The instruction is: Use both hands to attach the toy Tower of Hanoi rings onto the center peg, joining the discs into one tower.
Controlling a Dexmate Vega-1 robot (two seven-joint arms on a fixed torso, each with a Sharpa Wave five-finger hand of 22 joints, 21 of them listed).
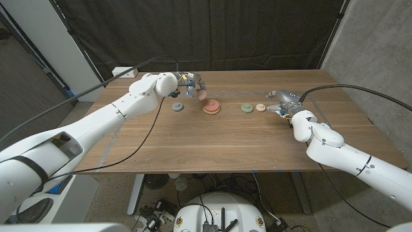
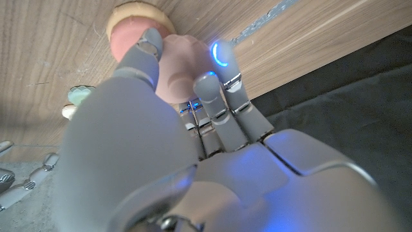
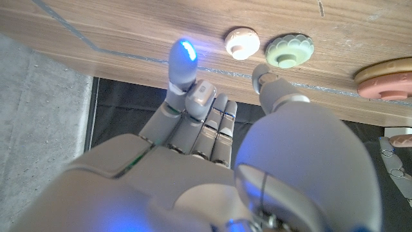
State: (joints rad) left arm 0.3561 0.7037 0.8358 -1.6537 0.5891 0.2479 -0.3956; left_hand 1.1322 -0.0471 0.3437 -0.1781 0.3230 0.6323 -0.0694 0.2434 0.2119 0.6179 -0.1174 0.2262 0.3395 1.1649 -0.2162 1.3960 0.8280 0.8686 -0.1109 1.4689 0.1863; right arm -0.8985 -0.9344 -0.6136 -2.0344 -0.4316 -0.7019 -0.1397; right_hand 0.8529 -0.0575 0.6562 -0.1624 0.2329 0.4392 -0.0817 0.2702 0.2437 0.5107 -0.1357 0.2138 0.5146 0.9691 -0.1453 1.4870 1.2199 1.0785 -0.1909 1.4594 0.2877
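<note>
My left hand (image 1: 185,84) hovers over the table's far middle and pinches a pink ring (image 1: 201,95) (image 2: 181,64) between thumb and fingers. Just in front of it stands the center peg stack (image 1: 212,107) (image 2: 138,23), a tan disc with a pink one on top. A grey-blue ring (image 1: 177,107) lies to its left. A green ring (image 1: 246,108) (image 3: 290,50) and a small cream ring (image 1: 261,107) (image 3: 242,42) lie to its right. My right hand (image 1: 284,103) (image 3: 219,109) sits just right of the cream ring, holding nothing, one finger and the thumb stretched toward it.
The rings lie in one row across the wooden table (image 1: 219,145). A black curtain hangs behind the far edge. Cables (image 1: 347,88) run over the table's right and left corners. A grey tape line (image 3: 96,48) crosses the wood near my right hand.
</note>
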